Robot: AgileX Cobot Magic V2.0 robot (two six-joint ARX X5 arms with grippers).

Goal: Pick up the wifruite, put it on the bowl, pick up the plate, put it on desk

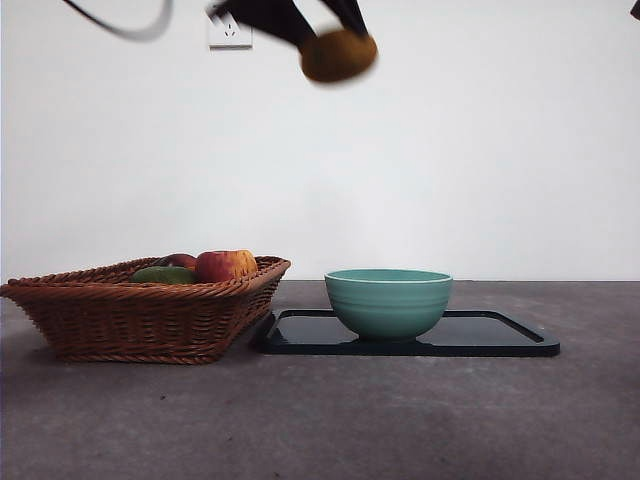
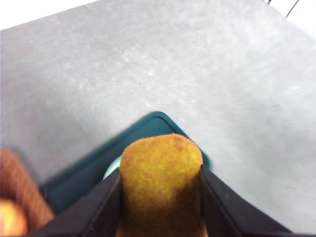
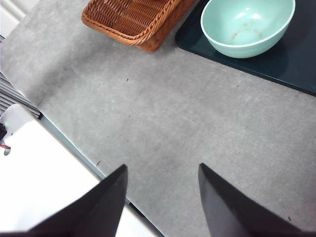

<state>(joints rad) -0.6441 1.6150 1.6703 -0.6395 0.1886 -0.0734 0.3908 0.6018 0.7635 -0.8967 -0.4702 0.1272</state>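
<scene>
Progress sits at the first carry: we have the wifruite (image 1: 338,55) off the table, but it is not yet in the bowl (image 1: 388,301), and the plate step is untouched.

Taking the bowl as our landmark and working from near to far: nearest the front camera lies the bare desk (image 1: 330,420) before the bowl. Next comes the black tray (image 1: 500,335) on which the bowl stands, empty as far as the right wrist view shows. Just beside the tray, on the side away from the idle arm's tip, is the wicker basket (image 1: 140,318), holding a red-yellow apple (image 1: 225,265) and a green fruit (image 1: 163,274).

High above the bowl, shifted toward the basket side, our left end effector (image 1: 330,40) is clamped on the wifruite, one black jaw on each flank of the fruit, which looks blurred. We judge it mid-transfer, well clear of the rim.

Our right end effector (image 3: 160,197) waits over bare desk, well apart from the bowl, its jaws spread with nothing between them.
</scene>
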